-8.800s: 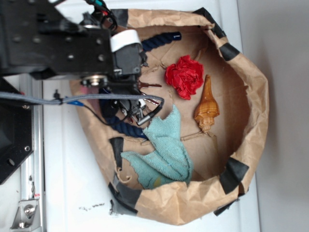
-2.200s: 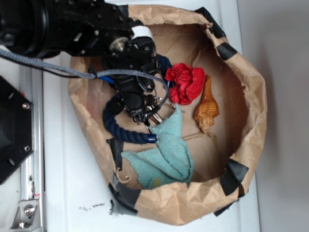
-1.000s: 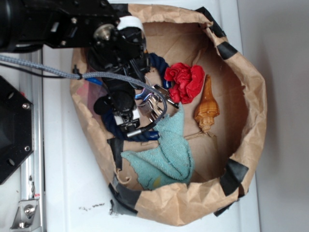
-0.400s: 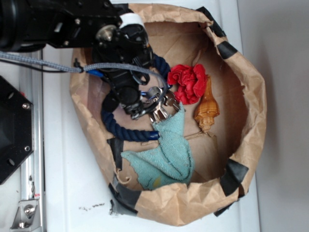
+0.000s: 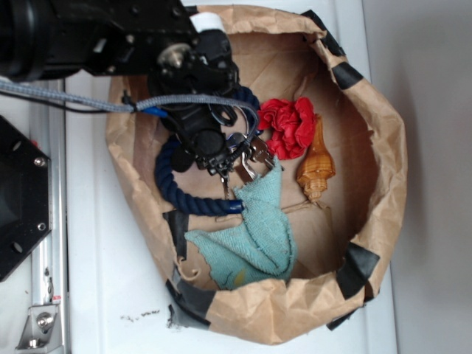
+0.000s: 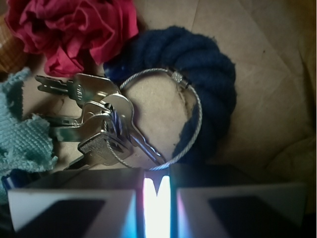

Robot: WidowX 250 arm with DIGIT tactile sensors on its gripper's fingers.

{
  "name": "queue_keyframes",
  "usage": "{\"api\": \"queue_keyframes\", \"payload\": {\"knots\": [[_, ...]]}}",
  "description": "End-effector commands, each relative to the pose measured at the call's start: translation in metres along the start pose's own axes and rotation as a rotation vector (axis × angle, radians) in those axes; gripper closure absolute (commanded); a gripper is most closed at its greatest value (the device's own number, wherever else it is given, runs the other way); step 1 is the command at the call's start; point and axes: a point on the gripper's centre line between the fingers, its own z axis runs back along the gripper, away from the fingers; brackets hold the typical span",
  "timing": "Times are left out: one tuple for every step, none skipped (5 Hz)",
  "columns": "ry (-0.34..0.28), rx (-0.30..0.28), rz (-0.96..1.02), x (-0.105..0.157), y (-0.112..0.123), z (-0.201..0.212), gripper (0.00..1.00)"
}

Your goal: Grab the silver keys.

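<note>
The silver keys are a bunch of several keys on a thin wire ring. The near part of the ring runs into the narrow slit between my fingers. My gripper is shut on that ring. In the exterior view the keys lie just below and to the right of the gripper, over the tip of the teal towel. They lie inside the brown paper bag.
A dark blue rope curls under the arm, and its end shows as a thick coil behind the ring. A red crumpled cloth and an orange shell lie to the right. The bag walls rise all round.
Over the last second the gripper hardly moved in the exterior view. It has only just closed on the keys.
</note>
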Motion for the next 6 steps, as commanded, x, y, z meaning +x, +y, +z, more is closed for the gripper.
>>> {"api": "queue_keyframes", "payload": {"knots": [[-0.018, -0.042, -0.008, 0.008, 0.000, 0.015, 0.71], [0.002, -0.067, 0.014, 0.009, 0.000, 0.023, 0.00], [-0.007, -0.048, 0.035, 0.012, 0.001, 0.023, 0.00], [-0.006, -0.024, 0.069, 0.017, 0.005, 0.020, 0.00], [0.000, -0.016, 0.099, 0.022, 0.009, 0.017, 0.00], [-0.003, 0.004, 0.116, 0.025, 0.009, 0.011, 0.00]]}}
